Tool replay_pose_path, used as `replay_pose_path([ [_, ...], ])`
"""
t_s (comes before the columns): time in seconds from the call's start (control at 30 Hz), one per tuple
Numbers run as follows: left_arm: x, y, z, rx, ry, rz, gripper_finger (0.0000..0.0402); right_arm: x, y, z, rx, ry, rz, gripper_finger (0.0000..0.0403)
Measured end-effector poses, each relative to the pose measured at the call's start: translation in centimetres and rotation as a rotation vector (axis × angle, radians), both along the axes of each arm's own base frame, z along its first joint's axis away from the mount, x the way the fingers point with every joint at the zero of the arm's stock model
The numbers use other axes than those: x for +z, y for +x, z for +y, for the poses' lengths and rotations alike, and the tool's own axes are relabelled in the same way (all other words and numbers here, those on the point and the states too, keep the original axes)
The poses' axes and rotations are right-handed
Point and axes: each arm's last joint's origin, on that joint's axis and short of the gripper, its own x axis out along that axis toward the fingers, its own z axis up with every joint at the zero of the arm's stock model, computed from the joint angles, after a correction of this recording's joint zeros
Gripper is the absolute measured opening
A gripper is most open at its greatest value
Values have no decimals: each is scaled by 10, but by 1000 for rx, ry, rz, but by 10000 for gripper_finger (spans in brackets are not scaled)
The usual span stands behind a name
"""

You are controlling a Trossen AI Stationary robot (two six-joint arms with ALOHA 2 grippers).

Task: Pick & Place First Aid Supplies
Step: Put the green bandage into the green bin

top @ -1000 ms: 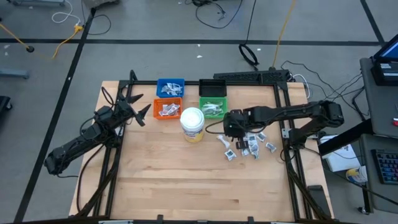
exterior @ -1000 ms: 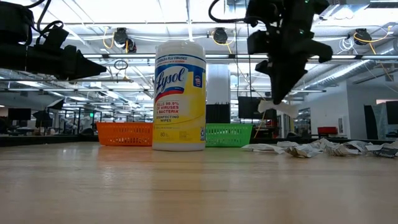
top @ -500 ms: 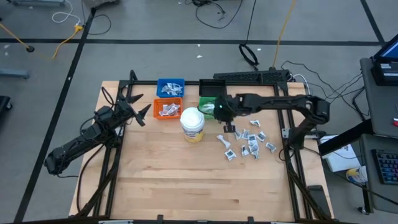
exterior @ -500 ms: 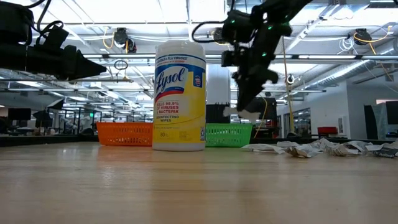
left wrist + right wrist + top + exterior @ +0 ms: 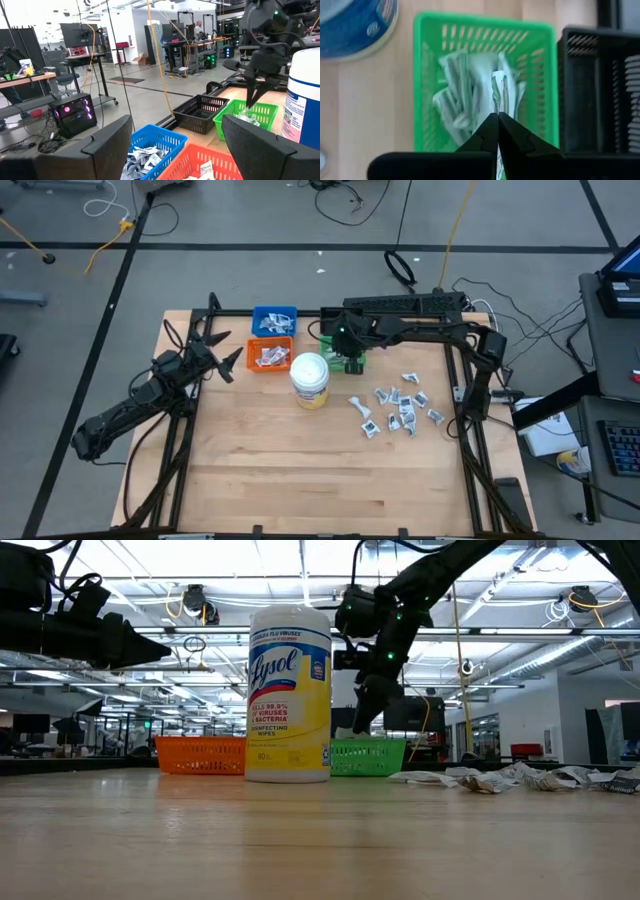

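My right gripper [image 5: 498, 120] hangs over the green bin [image 5: 343, 352], shut on a white wrapped strip [image 5: 498, 92]. More white packets lie in the green bin [image 5: 465, 100]. Several loose first aid packets [image 5: 395, 410] lie flat on the wooden table right of the jar. My left gripper [image 5: 182, 150] stands open and level at the table's left, near the orange bin [image 5: 270, 356], with nothing between its fingers. My right gripper pinches the white strip between its two fingertips [image 5: 490, 131]. One end of the strip [image 5: 498, 87] sticks out past the tips. The fingers slant down, coming from the table's right. The strip hangs just above the green bin [image 5: 368, 755], clear of the table.
A white-lidded jar with a yellow label [image 5: 310, 378] stands next to the green bin. A blue bin [image 5: 274, 320] and a black bin [image 5: 342, 320] sit along the far edge. The near half of the table [image 5: 300, 480] is bare wood.
My right gripper has travelled from above the loose packets toward the table's far left, ending over the green bin. It has stayed shut and carried the white strip along, clear of the table.
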Motion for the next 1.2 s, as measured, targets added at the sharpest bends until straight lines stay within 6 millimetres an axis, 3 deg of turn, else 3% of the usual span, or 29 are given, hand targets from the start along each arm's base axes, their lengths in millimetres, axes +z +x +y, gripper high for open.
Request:
replay_pose_path([
  [0.2,0,0,0,0,0,0,310,0,2,-1,30,-21,-4,17],
  [0.4,0,0,0,0,0,0,310,3,5,-2,34,-39,-41,73],
  [0.63,0,0,0,0,0,0,310,16,0,3,-282,122,-143,129],
  [0.9,0,0,0,0,0,0,310,29,-9,14,-641,327,-226,126],
  [1.2,0,0,0,0,0,1,310,12,-21,60,-694,345,-207,118],
])
